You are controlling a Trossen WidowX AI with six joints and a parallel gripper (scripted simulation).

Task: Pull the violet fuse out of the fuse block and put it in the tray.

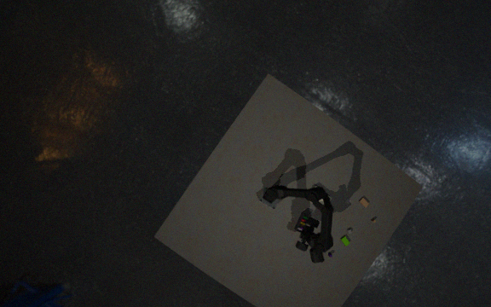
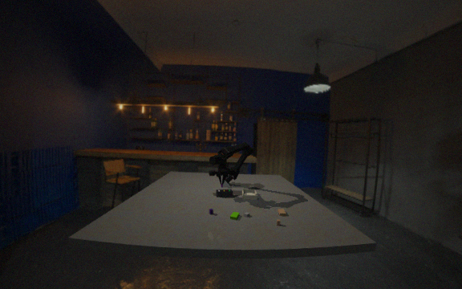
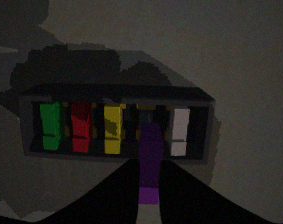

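The violet fuse (image 3: 149,155) (image 2: 221,185) is upright between the fingertips of my gripper (image 3: 149,169) (image 2: 221,182), which is shut on it. The fuse is above the dark fuse block (image 3: 117,91) (image 2: 224,195), and its slot shows empty behind it in the wrist view. The green fuse (image 3: 51,125), red fuse (image 3: 81,127), yellow fuse (image 3: 112,131) and white fuse (image 3: 180,131) sit in the block. The white tray (image 2: 249,195) stands right of the block in the exterior view. The arm hides much of the tray in the top view.
A bright green block (image 1: 345,240) (image 2: 235,216), a tan block (image 1: 364,202) (image 2: 281,212), a small purple piece (image 1: 330,254) (image 2: 211,211), a small grey piece (image 1: 349,230) (image 2: 247,214) and a small brownish piece (image 1: 373,219) (image 2: 278,222) lie apart from the block and tray.
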